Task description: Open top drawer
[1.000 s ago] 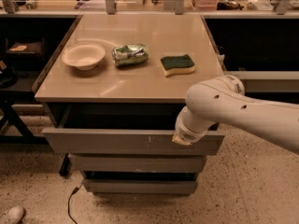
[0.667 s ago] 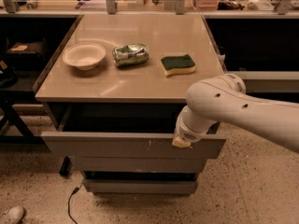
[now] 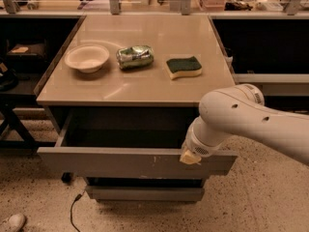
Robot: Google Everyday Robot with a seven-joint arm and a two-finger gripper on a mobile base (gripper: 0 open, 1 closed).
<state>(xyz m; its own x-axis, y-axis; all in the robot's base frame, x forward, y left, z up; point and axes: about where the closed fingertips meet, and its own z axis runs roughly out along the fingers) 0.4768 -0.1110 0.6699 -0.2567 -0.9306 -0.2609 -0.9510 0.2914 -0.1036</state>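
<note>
- Under the tabletop [image 3: 145, 88], the top drawer [image 3: 120, 162] stands partly out of the cabinet, with its flat grey front towards my camera.
- Its long axis runs left to right across my view. The side walls run back under the tabletop.
- Small pale scratches show on the front, right of centre.
- At the right end of the drawer's top edge sits the gripper [image 3: 189, 157], a pale tip touching the front panel's rim.
- The drawer therefore stretches mostly to the left of the gripper, with only a short piece of the front past it on the right.
- The white arm's bulky wrist covers nearly all of the gripper, so I cannot tell whether it is wide, narrow or clamped on the rim.
- The drawer's inside is dark, and I cannot make out its floor.
- The arm also hides the drawer's right wall and is cut off by the right edge of my view.
- A lower drawer front [image 3: 145, 193] shows just beneath, partly shadowed.
- On the tabletop sit a bowl [image 3: 87, 58], a crushed can [image 3: 134, 57] and a sponge [image 3: 183, 66], in a row from left to right.
</note>
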